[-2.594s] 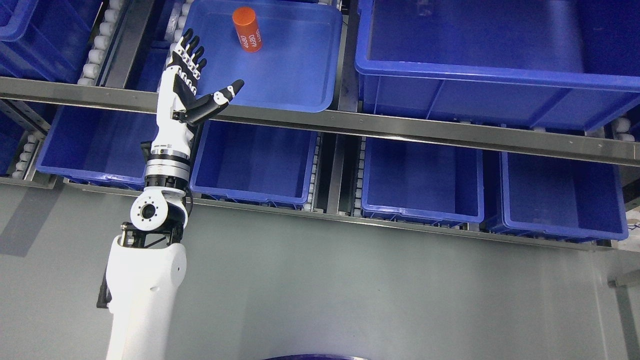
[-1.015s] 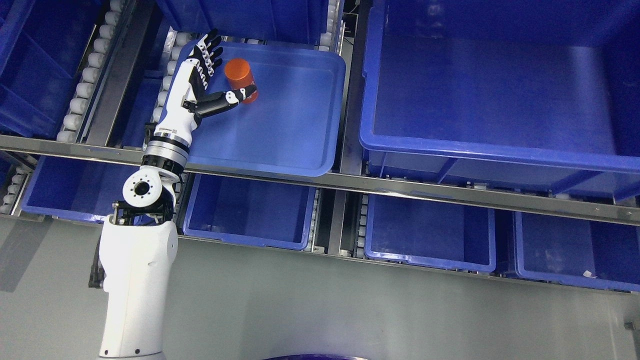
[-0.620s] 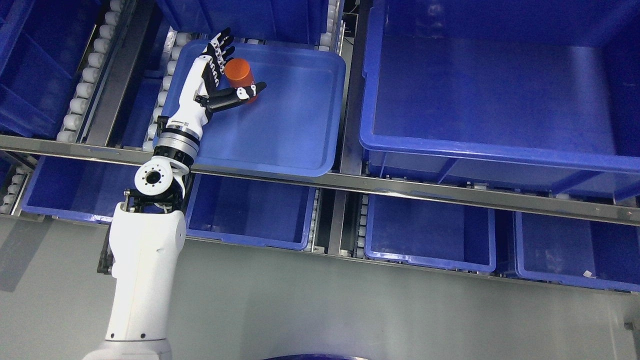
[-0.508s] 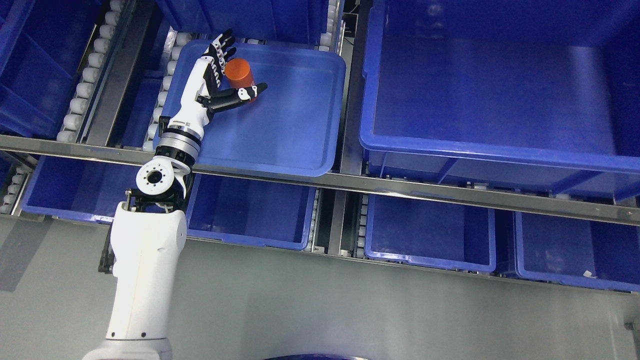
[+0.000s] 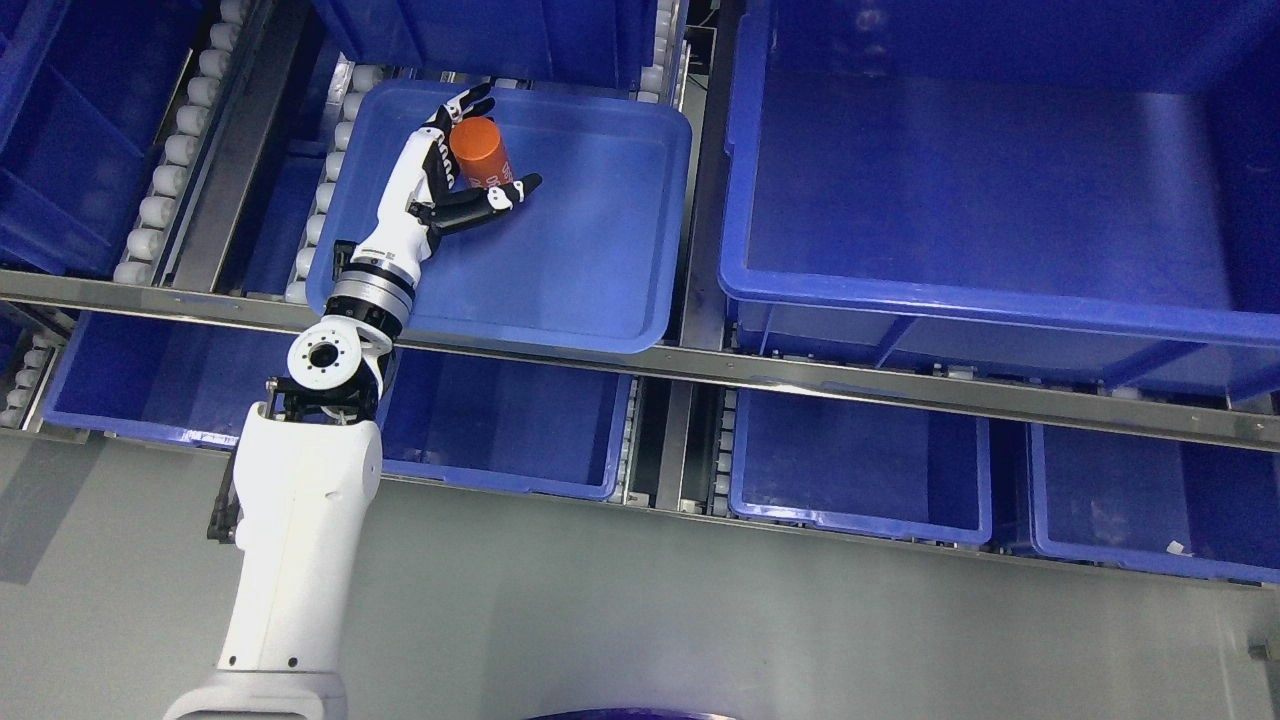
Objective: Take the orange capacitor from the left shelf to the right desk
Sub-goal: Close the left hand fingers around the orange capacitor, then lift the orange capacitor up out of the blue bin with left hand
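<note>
While the squat orange cylindrical capacitor (image 5: 478, 156) is sitting upright in the shallow blue plastic tray (image 5: 560, 290) at the upper left of the frame, the grab itself looks only half set up. The white-and-black left robot hand (image 5: 455, 170) is cupped around it but not closed: the fingers (image 5: 468, 103) are fanned along the capacitor's left side and up past its top, and the thumb (image 5: 503, 193) is stuck out below it toward the lower right. Whether any of them is actually touching the can can't be told from this angle, so it's best counted as open, nothing held yet.

To get this step right, the thumb probably needs to be brought up against the lower wall of the can while the fingers are curled in from the opposite side, so the body gets squeezed across its middle instead of being nudged over. A smooth round can like that would likely roll or tip if it's pushed from one side only, and the tray wall is just beside the fingers, so not much room is left there.

Pose-wise, the white forearm is run up from the lower left, crossing the grey metal shelf rail (image 5: 800, 378), with the wrist angled toward the upper right. No right arm is seen anywhere.
</note>
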